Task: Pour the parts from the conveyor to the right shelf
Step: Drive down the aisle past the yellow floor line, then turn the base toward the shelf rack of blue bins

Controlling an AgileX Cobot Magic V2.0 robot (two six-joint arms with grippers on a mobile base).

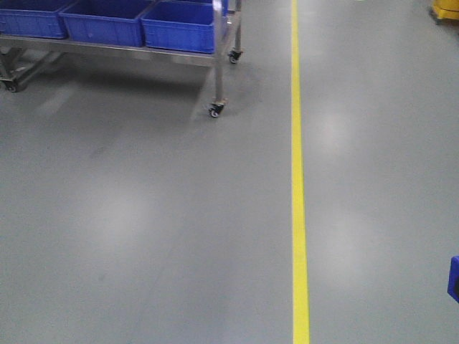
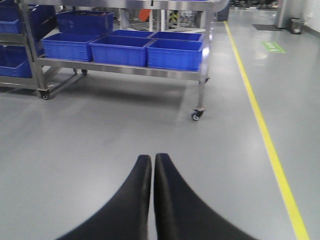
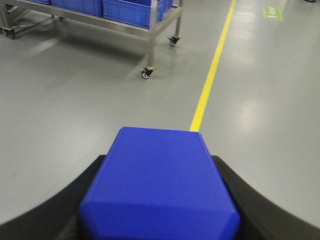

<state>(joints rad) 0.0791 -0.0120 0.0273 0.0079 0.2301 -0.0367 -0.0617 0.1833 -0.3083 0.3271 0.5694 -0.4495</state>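
Right tool (image 3: 161,162) clamps the blue block (image 3: 159,190) between both fingers, carried above the floor. Left tool (image 2: 152,162) is closed and empty, tips touching. Conveyor not in view. Judged step: transit toward the shelf (image 2: 125,69), well apart, ahead-left. To do it well, keep the grip firm and the wrist level, roll up square to the rack, and release only once the block hangs over a blue bin (image 2: 120,50), not its rim. Glossy grey floor (image 1: 143,215), yellow line (image 1: 297,179) at right. Rack sits on casters (image 2: 196,115), so don't bump it.

Glossy grey floor (image 1: 143,236), yellow line (image 1: 299,215) running along it, green floor marking (image 2: 273,47), soft glare patches
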